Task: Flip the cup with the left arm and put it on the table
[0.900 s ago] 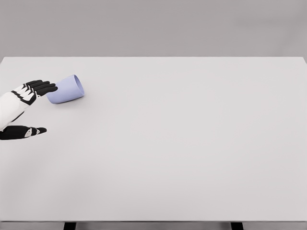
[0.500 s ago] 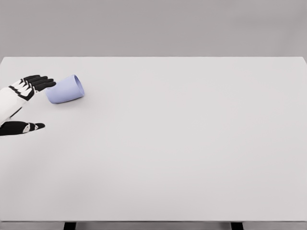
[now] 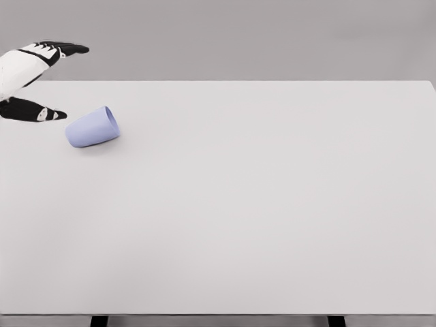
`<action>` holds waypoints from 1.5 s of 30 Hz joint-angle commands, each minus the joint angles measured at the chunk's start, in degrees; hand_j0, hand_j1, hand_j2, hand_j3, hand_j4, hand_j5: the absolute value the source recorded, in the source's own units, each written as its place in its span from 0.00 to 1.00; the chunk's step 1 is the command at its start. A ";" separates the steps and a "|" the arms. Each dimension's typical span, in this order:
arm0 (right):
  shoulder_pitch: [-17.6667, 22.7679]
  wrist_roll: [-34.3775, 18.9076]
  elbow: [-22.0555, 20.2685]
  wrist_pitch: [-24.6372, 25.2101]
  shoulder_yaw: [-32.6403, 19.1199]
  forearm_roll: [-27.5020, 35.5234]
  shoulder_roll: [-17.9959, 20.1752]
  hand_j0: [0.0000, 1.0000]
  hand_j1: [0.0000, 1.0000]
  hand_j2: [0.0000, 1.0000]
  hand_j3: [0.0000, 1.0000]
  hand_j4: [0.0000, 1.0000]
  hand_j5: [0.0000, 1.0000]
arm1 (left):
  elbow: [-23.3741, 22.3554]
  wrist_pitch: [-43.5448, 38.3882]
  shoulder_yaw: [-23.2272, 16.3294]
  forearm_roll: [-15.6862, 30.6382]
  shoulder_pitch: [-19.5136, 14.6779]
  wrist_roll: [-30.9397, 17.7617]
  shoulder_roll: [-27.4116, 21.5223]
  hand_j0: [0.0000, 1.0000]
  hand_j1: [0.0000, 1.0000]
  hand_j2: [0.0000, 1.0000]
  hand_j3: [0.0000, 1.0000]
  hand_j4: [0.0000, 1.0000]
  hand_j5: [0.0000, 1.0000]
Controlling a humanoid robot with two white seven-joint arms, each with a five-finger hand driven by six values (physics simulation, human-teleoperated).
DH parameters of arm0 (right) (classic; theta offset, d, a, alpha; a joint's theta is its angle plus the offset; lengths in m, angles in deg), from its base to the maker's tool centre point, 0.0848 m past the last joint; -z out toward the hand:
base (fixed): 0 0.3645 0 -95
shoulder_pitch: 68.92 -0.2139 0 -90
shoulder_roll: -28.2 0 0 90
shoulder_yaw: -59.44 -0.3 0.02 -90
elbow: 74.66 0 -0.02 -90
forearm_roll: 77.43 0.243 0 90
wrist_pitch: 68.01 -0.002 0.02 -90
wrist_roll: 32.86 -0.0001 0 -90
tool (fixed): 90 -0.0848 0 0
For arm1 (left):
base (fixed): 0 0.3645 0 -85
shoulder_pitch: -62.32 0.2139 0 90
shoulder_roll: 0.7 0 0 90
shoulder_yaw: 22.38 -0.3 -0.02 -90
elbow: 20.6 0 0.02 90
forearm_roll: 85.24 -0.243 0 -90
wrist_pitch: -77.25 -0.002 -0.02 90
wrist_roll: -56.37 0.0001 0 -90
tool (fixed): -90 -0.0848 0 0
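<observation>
A pale blue cup (image 3: 92,127) lies on its side on the white table (image 3: 259,197) at the far left, its wider end pointing right and away. My left hand (image 3: 65,78) hovers above and to the left of the cup, clear of it. The fingers (image 3: 67,48) are stretched out high and the thumb (image 3: 41,113) is spread below them, so the hand is open and holds nothing. The right arm is out of view.
The table's far edge runs just behind the hand, with a grey wall beyond. Dark table legs (image 3: 99,321) show at the bottom edge.
My left hand has risen from table height beside the cup's base to well above it, moving up and away. The cup has not moved.
</observation>
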 commanded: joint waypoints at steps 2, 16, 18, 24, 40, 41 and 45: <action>0.09 -0.01 0.00 0.00 -0.05 0.00 0.00 1.00 1.00 1.00 1.00 1.00 1.00 | 0.00 -17.91 -5.30 -0.09 -1.76 -2.59 1.39 0.98 0.98 0.98 0.98 0.98 0.98; 0.09 -0.01 0.00 0.08 0.04 0.00 0.00 1.00 1.00 1.00 1.00 1.00 1.00 | 0.26 -49.23 -14.97 -0.18 -4.75 -2.59 5.25 1.00 1.00 1.00 1.00 1.00 1.00; 0.09 -0.01 0.00 0.00 -0.05 0.00 0.00 1.00 1.00 1.00 1.00 1.00 1.00 | 0.18 -49.23 -14.97 -1.05 -5.10 -2.59 5.34 1.00 1.00 1.00 1.00 1.00 1.00; 0.00 -0.01 0.00 0.08 0.04 0.00 0.00 1.00 1.00 1.00 1.00 1.00 1.00 | -2.99 -49.23 -16.91 -10.90 -6.95 -2.59 10.35 1.00 1.00 1.00 1.00 1.00 1.00; 0.09 -0.01 0.00 0.08 -0.05 0.00 0.00 1.00 1.00 1.00 1.00 1.00 1.00 | -9.75 -49.23 -21.21 -13.80 -9.59 -2.59 10.88 1.00 1.00 1.00 1.00 1.00 1.00; 0.09 -0.01 0.00 0.00 0.03 0.00 0.00 1.00 1.00 1.00 1.00 1.00 1.00 | -10.37 -49.23 -21.22 -14.59 -9.85 -2.59 11.58 1.00 1.00 1.00 1.00 1.00 1.00; 0.09 -0.01 0.00 0.08 -0.05 0.00 0.00 1.00 1.00 1.00 1.00 1.00 1.00 | -13.80 -49.23 -22.80 -14.77 -12.22 -2.59 11.93 1.00 1.00 1.00 1.00 1.00 1.00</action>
